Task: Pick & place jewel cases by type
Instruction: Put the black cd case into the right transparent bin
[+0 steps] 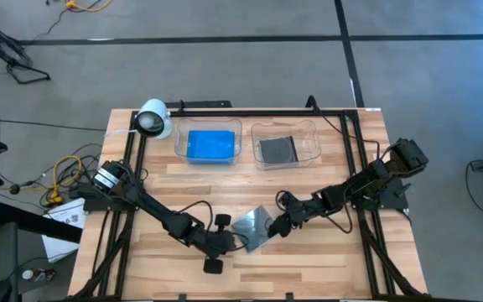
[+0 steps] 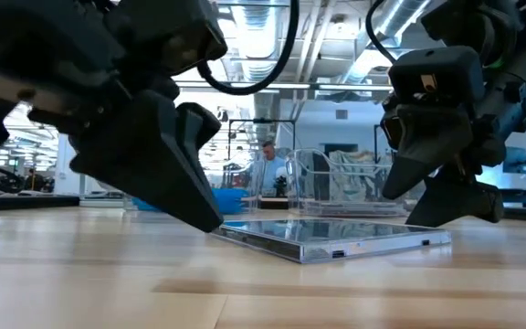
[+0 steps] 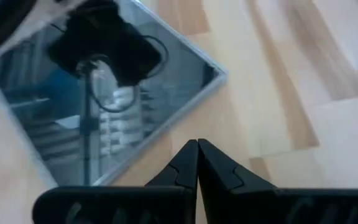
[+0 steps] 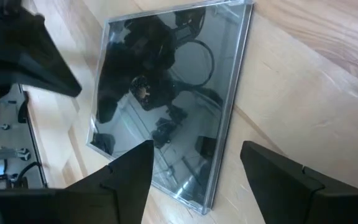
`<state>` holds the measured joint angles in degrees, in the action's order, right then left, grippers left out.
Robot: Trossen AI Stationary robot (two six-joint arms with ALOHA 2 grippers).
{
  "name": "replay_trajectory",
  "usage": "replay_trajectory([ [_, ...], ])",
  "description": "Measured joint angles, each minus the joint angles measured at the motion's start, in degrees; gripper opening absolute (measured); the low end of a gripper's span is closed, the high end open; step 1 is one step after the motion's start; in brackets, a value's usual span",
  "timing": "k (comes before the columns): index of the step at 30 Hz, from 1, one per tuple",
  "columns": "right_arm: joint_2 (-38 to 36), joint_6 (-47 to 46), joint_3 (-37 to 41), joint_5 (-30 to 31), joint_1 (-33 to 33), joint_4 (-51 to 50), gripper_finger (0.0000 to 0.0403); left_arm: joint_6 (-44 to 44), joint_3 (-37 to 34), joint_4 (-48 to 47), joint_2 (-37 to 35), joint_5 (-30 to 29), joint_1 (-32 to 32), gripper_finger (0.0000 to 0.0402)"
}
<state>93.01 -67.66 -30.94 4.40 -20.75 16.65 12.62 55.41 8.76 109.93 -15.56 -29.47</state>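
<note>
Grey mirrored jewel case (image 1: 253, 227) flat on table, front centre.

From overhead I looked straight down on the whole table (image 1: 309, 260). My low camera sat at tabletop height, facing the room beyond. Both wrist cameras pointed down, close above the wood. All four views shared one grey jewel case (image 1: 253, 227) lying flat.

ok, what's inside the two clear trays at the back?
The left tray holds a blue case; the right tray holds a dark grey case. Each shows only a top case, so any stacked underneath are covered from above.
</note>
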Motion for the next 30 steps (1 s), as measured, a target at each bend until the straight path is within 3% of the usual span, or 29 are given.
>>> replay_trajectory([
  [9, -0.02, 0.93, 0.00, 0.00, 0.02, -0.10, 0.0240, 0.67, -0.01, -0.67, -0.02, -8.24, 0.58, 0.0000],
  [18, 0.00, 1.63, 0.12, 0.02, 0.00, 0.65, 0.0240, 3.43, 0.18, 2.12, 3.19, -4.40, 2.00, 0.0000],
  [23, 0.02, 1.96, 0.17, 0.09, 0.02, 1.11, 0.0240, 4.16, 0.72, 4.77, 5.96, 1.15, 2.76, 0.0000],
  [30, 0.02, 2.14, 0.08, -1.15, 0.06, 0.31, 0.0240, 4.03, 0.69, 3.93, 5.90, 2.65, 2.86, 0.0000],
])
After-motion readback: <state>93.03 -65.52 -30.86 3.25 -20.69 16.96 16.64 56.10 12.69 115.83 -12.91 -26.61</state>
